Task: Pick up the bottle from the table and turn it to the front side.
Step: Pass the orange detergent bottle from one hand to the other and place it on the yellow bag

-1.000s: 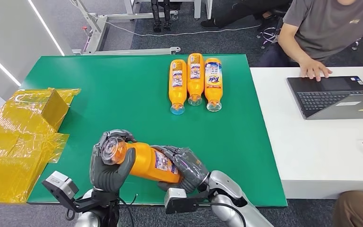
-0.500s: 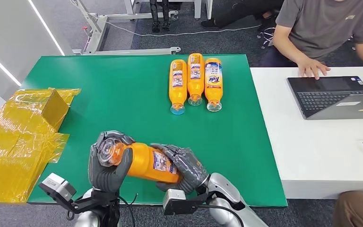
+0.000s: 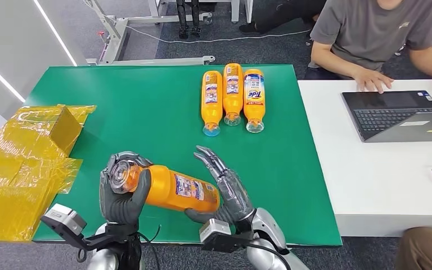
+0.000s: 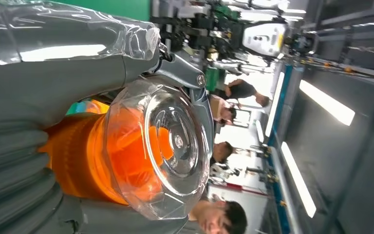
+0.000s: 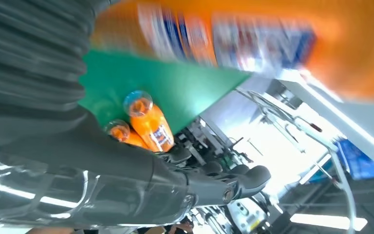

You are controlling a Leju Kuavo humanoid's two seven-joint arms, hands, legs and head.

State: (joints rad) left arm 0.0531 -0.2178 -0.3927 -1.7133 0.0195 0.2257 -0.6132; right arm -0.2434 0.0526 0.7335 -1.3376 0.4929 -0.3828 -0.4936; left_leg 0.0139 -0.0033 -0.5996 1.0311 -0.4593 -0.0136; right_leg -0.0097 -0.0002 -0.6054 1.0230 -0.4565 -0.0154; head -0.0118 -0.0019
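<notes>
Item: bottle [image 3: 171,188], held lying above the near table [image 3: 146,107] edge. My left hand [image 3: 122,194] grips its cap end. My right hand [image 3: 225,183], wrapped on it a second ago, now spreads wide, thumb beneath. Judgement: regrasping mid-turn.

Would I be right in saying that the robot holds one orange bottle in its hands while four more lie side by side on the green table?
Not quite: three bottles lie side by side on the green table, not four, as the head view shows. The left hand does grip the held bottle.
</notes>
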